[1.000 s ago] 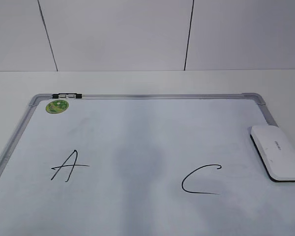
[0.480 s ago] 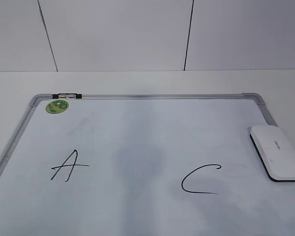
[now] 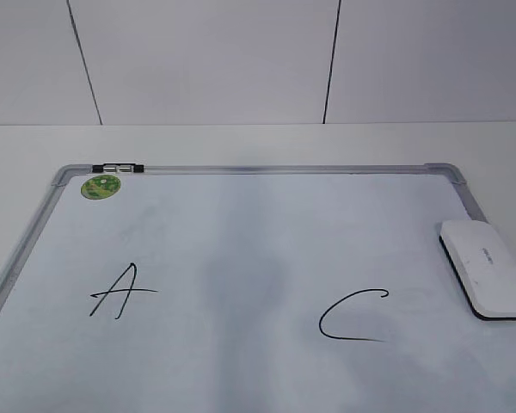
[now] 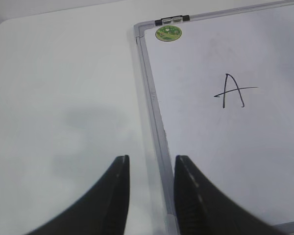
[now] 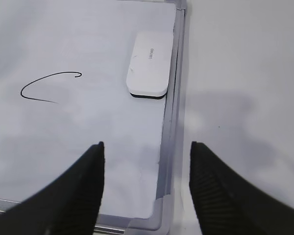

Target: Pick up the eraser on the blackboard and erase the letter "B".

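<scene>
The blackboard point(image 3: 258, 215) lies flat on the table and bears a black "A" point(image 3: 119, 291) and "C" point(image 3: 353, 316). No letter "B" shows; only a faint grey smudge point(image 3: 241, 284) lies between them. The white eraser point(image 3: 486, 268) rests on the board at its right edge; it also shows in the right wrist view point(image 5: 149, 63). My right gripper point(image 5: 147, 149) is open and empty above the board's near right corner, short of the eraser. My left gripper point(image 4: 152, 164) is open and empty over the board's left frame point(image 4: 154, 122). Neither gripper shows in the exterior view.
A round green sticker point(image 3: 101, 186) and a black-and-silver clip point(image 3: 118, 166) sit at the board's far left corner. White table point(image 4: 63, 98) surrounds the board. A white panelled wall point(image 3: 206, 60) stands behind.
</scene>
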You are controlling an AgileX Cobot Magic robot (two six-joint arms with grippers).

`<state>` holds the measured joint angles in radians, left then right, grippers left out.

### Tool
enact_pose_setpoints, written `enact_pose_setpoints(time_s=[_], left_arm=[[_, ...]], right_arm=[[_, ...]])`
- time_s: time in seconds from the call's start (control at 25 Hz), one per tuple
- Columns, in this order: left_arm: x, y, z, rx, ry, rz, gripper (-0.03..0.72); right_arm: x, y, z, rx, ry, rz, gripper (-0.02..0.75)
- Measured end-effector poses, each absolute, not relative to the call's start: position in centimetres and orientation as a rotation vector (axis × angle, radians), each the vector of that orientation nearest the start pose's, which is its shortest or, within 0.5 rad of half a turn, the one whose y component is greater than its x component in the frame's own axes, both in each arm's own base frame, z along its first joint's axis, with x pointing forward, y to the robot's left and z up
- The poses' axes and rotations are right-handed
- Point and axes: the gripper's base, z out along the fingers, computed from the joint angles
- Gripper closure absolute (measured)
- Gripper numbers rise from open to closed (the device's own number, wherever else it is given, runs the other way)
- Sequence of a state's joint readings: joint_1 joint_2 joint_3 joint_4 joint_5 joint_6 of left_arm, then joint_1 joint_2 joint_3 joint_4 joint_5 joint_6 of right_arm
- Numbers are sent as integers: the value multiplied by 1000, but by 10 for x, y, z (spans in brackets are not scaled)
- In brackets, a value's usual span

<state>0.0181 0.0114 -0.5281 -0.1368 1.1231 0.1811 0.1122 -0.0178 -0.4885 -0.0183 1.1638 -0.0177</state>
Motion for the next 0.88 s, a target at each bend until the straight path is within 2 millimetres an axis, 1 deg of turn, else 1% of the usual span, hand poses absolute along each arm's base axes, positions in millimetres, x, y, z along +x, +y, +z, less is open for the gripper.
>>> enact_pose_setpoints(time_s=[0.32, 0.88], left_arm=[[-8, -15, 281, 121, 2072, -49, 449], [-8, -15, 281, 116, 2069, -51, 449]], right_arm=[[-11, -3, 266, -137, 2136, 33, 318], [-11, -3, 266, -137, 2134, 33, 318]])
